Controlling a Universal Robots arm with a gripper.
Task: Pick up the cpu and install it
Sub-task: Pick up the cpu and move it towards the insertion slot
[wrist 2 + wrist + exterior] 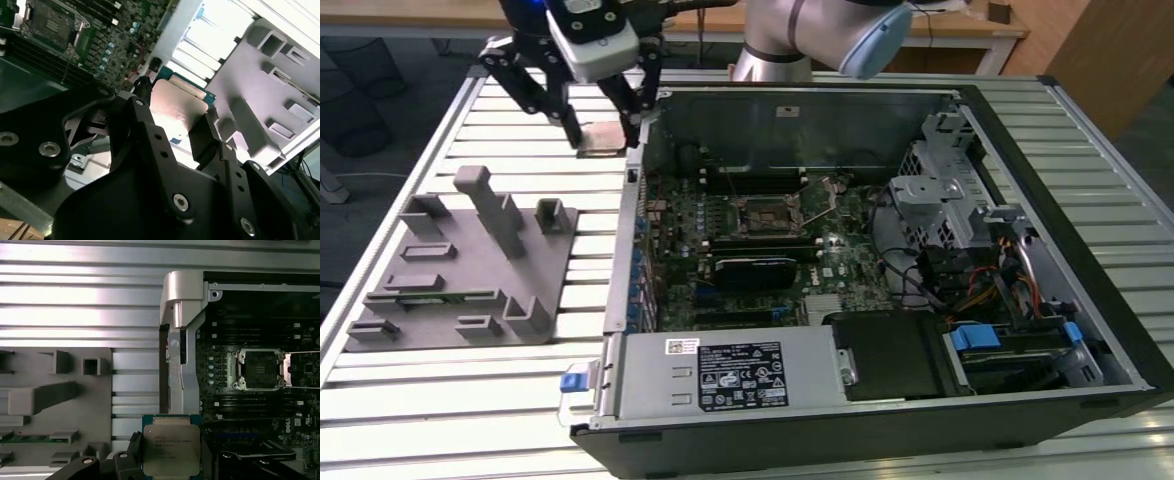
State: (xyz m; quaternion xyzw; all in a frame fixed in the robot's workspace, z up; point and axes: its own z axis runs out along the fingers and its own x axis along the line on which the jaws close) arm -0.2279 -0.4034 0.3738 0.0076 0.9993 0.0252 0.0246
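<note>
My fingers (570, 118) are closed on the cpu (602, 140), one pressing against each of two opposite edges, so the chip sits flat between them. In the exterior view I hold it in the air above the slatted metal surface (520, 100), just outside the far corner of the open computer case (1014, 400), on the exterior view's left of the case wall. In the first wrist view the cpu (171, 450) shows its silvery metal top with a thin green border around it, and a dark finger (134, 444) touches its side. In the second wrist view I see the chip (180, 107) from lower down, pinched between the black fingers (204, 131), its pale face catching the light. The gray fixture (454, 260) with its upright posts and slots lies on the surface on the exterior view's left of the case, well apart from the chip. Inside the case the motherboard (720, 230) lies flat, and the square socket (260, 369) on it is uncovered, its dark middle bare. The socket (767, 213) is well apart from what I hold. A gray power supply (720, 375) sits along the near edge of the case.
</note>
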